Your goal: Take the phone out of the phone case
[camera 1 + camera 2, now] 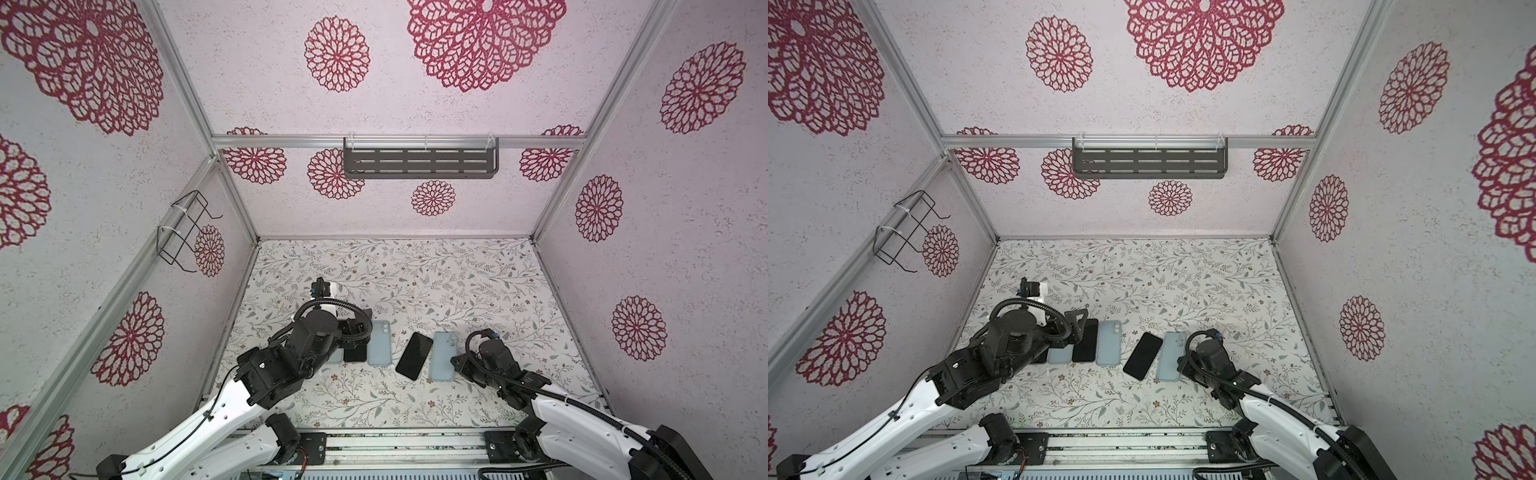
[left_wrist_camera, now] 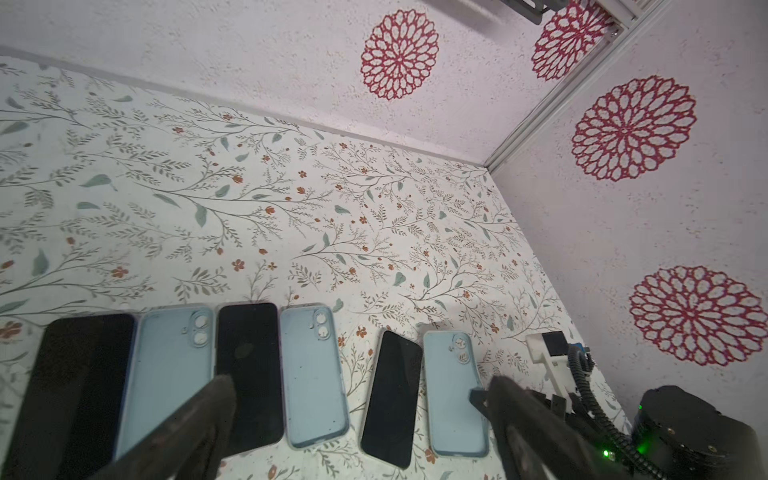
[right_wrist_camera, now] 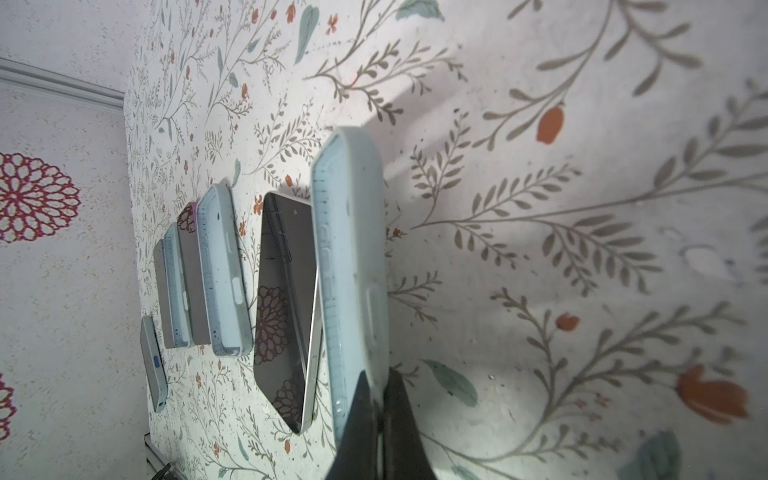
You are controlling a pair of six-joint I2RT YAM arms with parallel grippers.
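Row of phones and pale blue cases on the floral worktop [image 1: 415, 282], listed from left to right. Three pairs are shown, each a dark phone with an empty case just beside it on its right: first phone [image 2: 83, 395], first case [image 2: 166, 374], second phone [image 2: 249, 374], second case [image 2: 311, 374], third phone [image 2: 392, 399], rightmost case [image 2: 455, 390]. All three phones are seen out of their cases, screens up. The cases are laid open side up. The third phone is turned askew to the row. The left fingers [image 2: 199, 424] are spread wide with nothing between them and are held above the second phone in both top views. The right fingers [image 3: 399, 424] are pressed together on the right side wall of the rightmost case, towards its near end.
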